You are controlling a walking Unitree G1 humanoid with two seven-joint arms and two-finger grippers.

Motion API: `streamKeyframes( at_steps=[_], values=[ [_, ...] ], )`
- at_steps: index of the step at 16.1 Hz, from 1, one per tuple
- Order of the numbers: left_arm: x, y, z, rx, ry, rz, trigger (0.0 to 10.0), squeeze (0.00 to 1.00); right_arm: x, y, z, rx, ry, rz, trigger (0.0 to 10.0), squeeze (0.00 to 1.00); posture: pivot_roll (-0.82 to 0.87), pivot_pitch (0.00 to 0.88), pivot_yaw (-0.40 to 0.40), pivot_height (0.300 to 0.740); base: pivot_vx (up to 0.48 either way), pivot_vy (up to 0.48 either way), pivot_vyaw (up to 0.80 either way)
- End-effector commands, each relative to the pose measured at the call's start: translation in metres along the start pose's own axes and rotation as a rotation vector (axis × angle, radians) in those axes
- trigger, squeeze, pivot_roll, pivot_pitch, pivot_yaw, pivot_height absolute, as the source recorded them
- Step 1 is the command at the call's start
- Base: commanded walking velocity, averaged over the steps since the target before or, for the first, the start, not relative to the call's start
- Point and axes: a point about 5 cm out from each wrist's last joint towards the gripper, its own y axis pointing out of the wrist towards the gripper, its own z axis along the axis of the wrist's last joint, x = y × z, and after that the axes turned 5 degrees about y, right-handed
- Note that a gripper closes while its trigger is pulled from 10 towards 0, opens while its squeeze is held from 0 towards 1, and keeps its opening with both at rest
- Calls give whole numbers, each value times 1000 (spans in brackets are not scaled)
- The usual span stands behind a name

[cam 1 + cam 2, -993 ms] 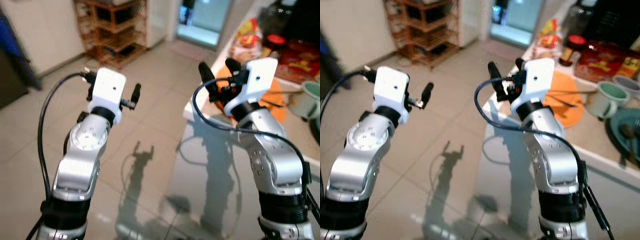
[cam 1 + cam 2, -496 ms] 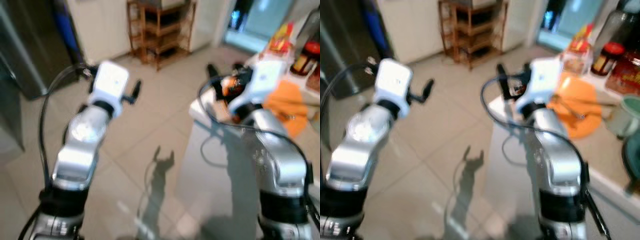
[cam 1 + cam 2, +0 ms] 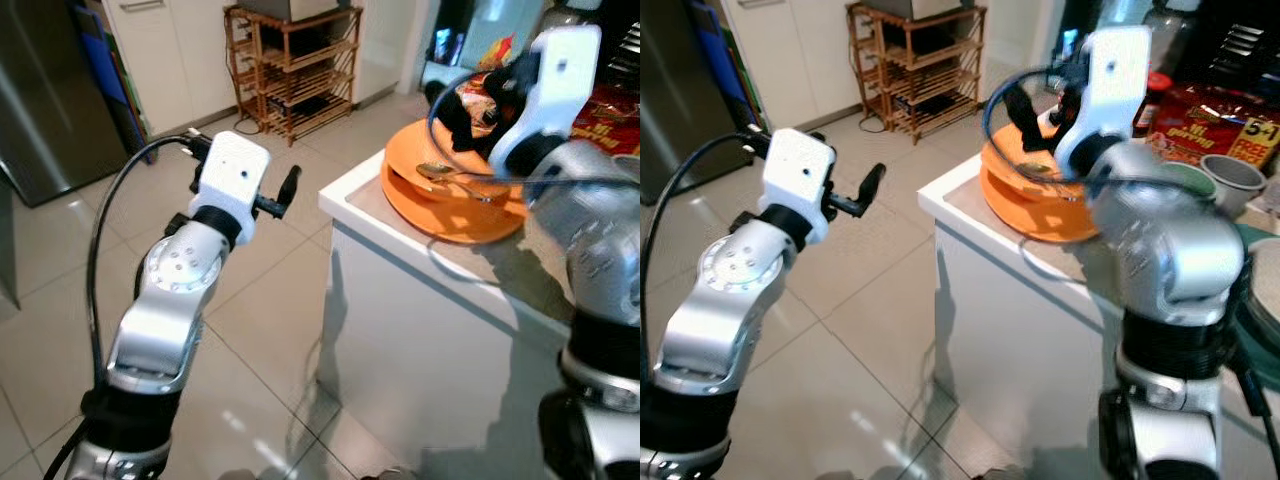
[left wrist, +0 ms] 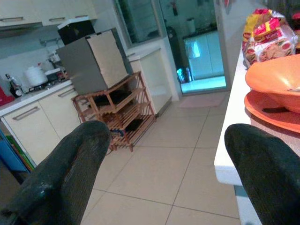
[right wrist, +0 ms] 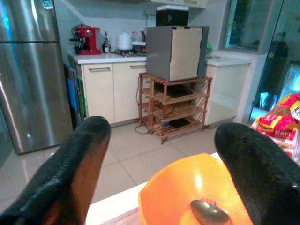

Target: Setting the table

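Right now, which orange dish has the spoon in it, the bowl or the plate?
The orange bowl: the spoon lies inside it. The orange plate is the flat one underneath.

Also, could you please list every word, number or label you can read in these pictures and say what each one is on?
"5+1": on the red snack packet on the counter behind the orange bowl.
The other lettering on that red packet is too blurred to read.
The red and yellow packet beyond the bowl carries lettering that is too blurred to read.
Nothing else legible.
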Motion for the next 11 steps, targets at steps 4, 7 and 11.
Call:
streamKeyframes(
  at_steps=[4, 7, 11],
  values=[
    [-2, -10, 7, 15, 5, -36, 10000, 0, 22, -5, 10, -56, 53, -16, 10000, 1000, 53, 100, -52, 740, 0, 0, 0],
    [4, -15, 8, 16, 7, -78, 10000, 0, 39, -4, 6, -159, 38, -30, 10000, 1000, 50, 79, -50, 740, 0, 0, 0],
    [14, -9, 8, 14, 3, -138, 10000, 0, 53, 15, 1, -322, 127, -9, 10000, 0, 48, 49, -64, 740, 0, 0, 0]
  ],
)
